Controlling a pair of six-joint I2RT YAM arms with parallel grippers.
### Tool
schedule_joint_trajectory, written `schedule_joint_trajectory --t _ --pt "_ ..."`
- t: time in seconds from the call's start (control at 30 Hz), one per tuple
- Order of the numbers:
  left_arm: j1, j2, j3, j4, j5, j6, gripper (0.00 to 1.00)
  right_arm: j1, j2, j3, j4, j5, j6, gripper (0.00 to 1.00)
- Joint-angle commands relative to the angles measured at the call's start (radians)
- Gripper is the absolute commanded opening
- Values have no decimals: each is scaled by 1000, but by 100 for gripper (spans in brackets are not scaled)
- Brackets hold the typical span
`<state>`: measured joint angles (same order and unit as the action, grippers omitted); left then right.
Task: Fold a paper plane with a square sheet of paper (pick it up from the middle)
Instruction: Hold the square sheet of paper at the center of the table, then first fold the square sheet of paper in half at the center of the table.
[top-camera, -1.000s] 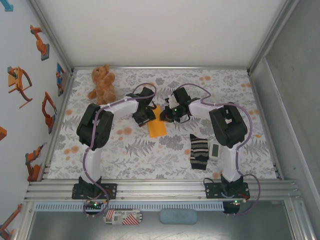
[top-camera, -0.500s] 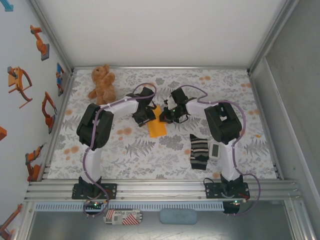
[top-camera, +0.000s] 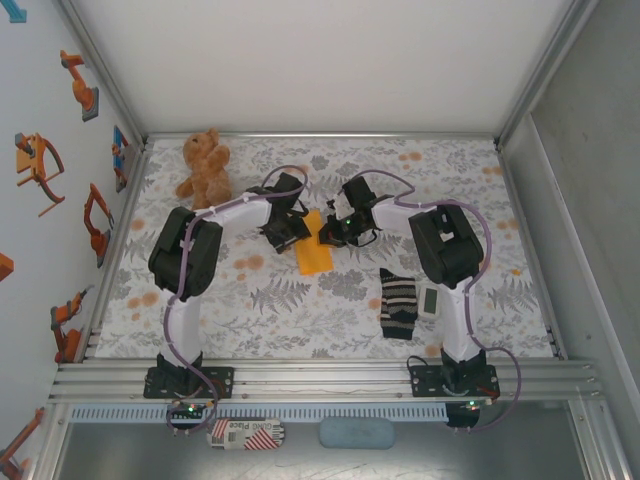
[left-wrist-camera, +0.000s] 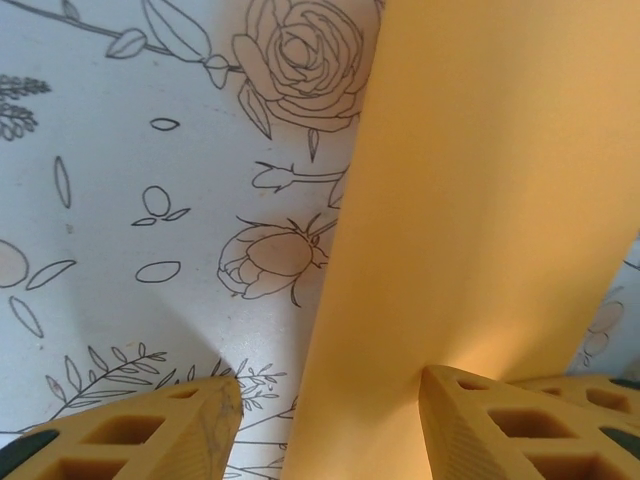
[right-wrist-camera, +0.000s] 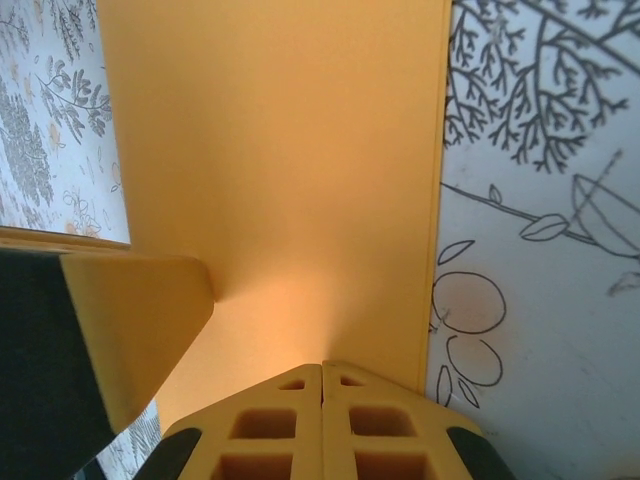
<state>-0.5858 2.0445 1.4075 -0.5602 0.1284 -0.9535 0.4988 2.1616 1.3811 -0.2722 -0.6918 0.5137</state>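
Note:
The square sheet of paper (top-camera: 313, 246) is orange-yellow and lies mid-table, folded into a long narrow strip rather than a pointed paper plane. My left gripper (top-camera: 286, 229) stands at the strip's left edge. In the left wrist view this gripper (left-wrist-camera: 328, 395) is open: one fingertip (left-wrist-camera: 445, 392) rests on the paper (left-wrist-camera: 470, 200), the other on the cloth. My right gripper (top-camera: 336, 230) is at the strip's right side. In the right wrist view it (right-wrist-camera: 322, 372) is shut, its joined tips touching the paper (right-wrist-camera: 280, 150). A left-gripper finger (right-wrist-camera: 135, 320) also touches the sheet there.
A brown teddy bear (top-camera: 205, 166) sits at the back left. A striped black-and-white sock (top-camera: 398, 304) and a small white device (top-camera: 430, 300) lie front right, near the right arm. Enclosure walls border the flowered tablecloth (top-camera: 280, 300).
The right arm has lowered slightly, bringing its gripper closer over the paper. The left gripper's jaws have widened a little. The paper has stayed in place.

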Motion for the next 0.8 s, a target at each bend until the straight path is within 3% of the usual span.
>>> schedule_joint_trajectory --t 0.0,0.13,0.3,0.43,0.53,0.67,0.77 --pt "35 38 -65 34 22 73 56 -7 83 -51 -163 137 -33 0" --pt "77 -110 -70 63 10 78 69 -7 98 -32 -201 174 -36 0" --pt "97 -239 -172 185 78 92 70 -6 106 -20 -230 204 -37 0" --pt "82 -298 -262 389 233 67 59 -6 111 -24 -236 224 -35 0" --pt "55 -288 -291 505 287 36 48 -6 122 -25 -235 233 -32 0" --pt "11 -206 -239 470 312 42 35 -6 130 -26 -234 245 -25 0" --pt "-9 -148 -177 349 279 72 28 -6 128 -30 -234 253 -18 0"
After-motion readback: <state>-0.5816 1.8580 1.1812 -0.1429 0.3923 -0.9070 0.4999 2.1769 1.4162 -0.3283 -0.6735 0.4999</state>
